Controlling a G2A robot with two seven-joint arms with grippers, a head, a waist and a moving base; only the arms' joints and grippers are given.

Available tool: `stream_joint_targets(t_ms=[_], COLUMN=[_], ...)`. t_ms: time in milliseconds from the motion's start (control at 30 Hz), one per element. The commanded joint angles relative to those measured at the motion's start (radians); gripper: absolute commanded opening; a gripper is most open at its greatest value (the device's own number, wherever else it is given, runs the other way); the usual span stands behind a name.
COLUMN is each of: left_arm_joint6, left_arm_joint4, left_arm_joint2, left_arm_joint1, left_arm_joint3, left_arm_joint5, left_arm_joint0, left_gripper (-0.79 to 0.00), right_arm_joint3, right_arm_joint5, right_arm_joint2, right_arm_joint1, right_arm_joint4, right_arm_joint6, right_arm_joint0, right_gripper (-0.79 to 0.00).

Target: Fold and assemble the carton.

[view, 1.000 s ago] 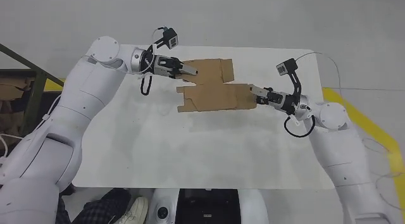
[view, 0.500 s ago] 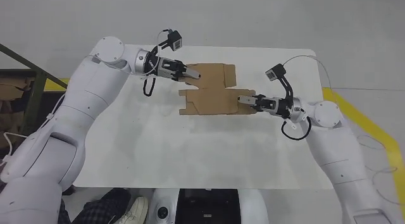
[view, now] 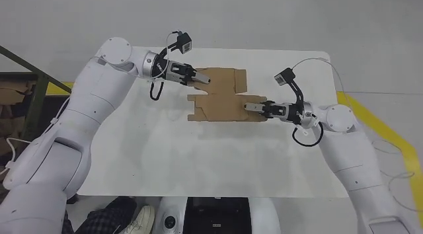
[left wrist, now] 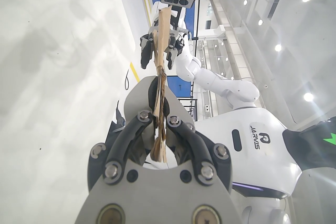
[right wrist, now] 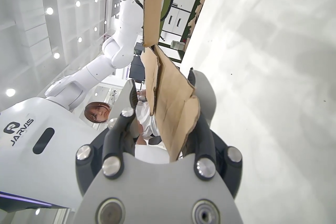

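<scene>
The flattened brown carton [view: 221, 92] hangs well above the white table [view: 165, 161], near its far middle. My left gripper [view: 201, 78] is shut on the carton's left end, and the left wrist view shows the cardboard edge [left wrist: 161, 33] pinched between the pads of this gripper [left wrist: 158, 93]. My right gripper [view: 251, 108] is open at the carton's right end, one finger on each side of the sheet. In the right wrist view a bent flap [right wrist: 170, 99] lies between the spread fingers of that gripper [right wrist: 162, 82], leaning against one of them. From the left wrist view, the right gripper [left wrist: 156, 59] straddles the far edge.
The table's near half and left side are bare. A green metal rack [view: 26, 69] stands off the table's left edge. Yellow floor tape [view: 370, 115] runs past the right edge.
My right gripper has slid leftward, further in over the carton's right end, and its wrist has dropped lower. The left gripper and the carton have shifted slightly to the right.
</scene>
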Motion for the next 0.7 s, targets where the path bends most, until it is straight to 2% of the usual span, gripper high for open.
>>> stream_joint_targets(t_ms=[0, 200, 300, 467, 500, 533, 567, 600, 667], left_arm_joint6=[0.0, -0.003, -0.005, -0.008, -0.008, -0.007, -0.006, -0.007, -0.009], left_arm_joint4=[0.008, 0.022, 0.027, 0.031, 0.03, 0.028, 0.023, 0.018, 0.003], left_arm_joint2=[-0.002, -0.005, -0.008, -0.014, -0.016, -0.018, -0.021, -0.024, -0.032], left_arm_joint1=[-0.001, -0.005, -0.007, -0.01, -0.01, -0.011, -0.012, -0.012, -0.013], left_arm_joint3=[0.001, -0.005, -0.007, -0.008, -0.007, -0.007, -0.006, -0.005, -0.001], left_arm_joint5=[0.002, 0.006, 0.006, 0.009, 0.008, 0.007, 0.006, 0.007, 0.008], left_arm_joint0=[0.0, 0.001, 0.001, 0.003, 0.004, 0.005, 0.006, 0.008, 0.011], left_gripper=[-0.785, -0.785, -0.785, -0.785, -0.785, -0.471, -0.108, 0.0, 0.0], right_arm_joint3=[-0.001, -0.001, -0.002, 0.002, 0.003, 0.003, 0.004, 0.004, 0.006], right_arm_joint5=[0.0, 0.002, 0.003, 0.004, 0.005, 0.005, 0.005, 0.005, 0.005], right_arm_joint2=[-0.003, -0.01, -0.015, -0.019, -0.02, -0.021, -0.021, -0.022, -0.021], right_arm_joint1=[0.001, 0.003, 0.004, 0.005, 0.006, 0.006, 0.006, 0.006, 0.007], right_arm_joint4=[-0.002, -0.006, -0.012, -0.02, -0.02, -0.021, -0.021, -0.021, -0.017], right_arm_joint6=[0.002, -0.005, -0.008, -0.018, -0.021, -0.023, -0.025, -0.027, -0.03], right_arm_joint0=[0.0, 0.002, 0.003, 0.004, 0.004, 0.004, 0.004, 0.004, 0.003], right_gripper=[-0.489, -0.634, -0.674, -0.785, -0.785, -0.785, -0.785, -0.785, -0.785])
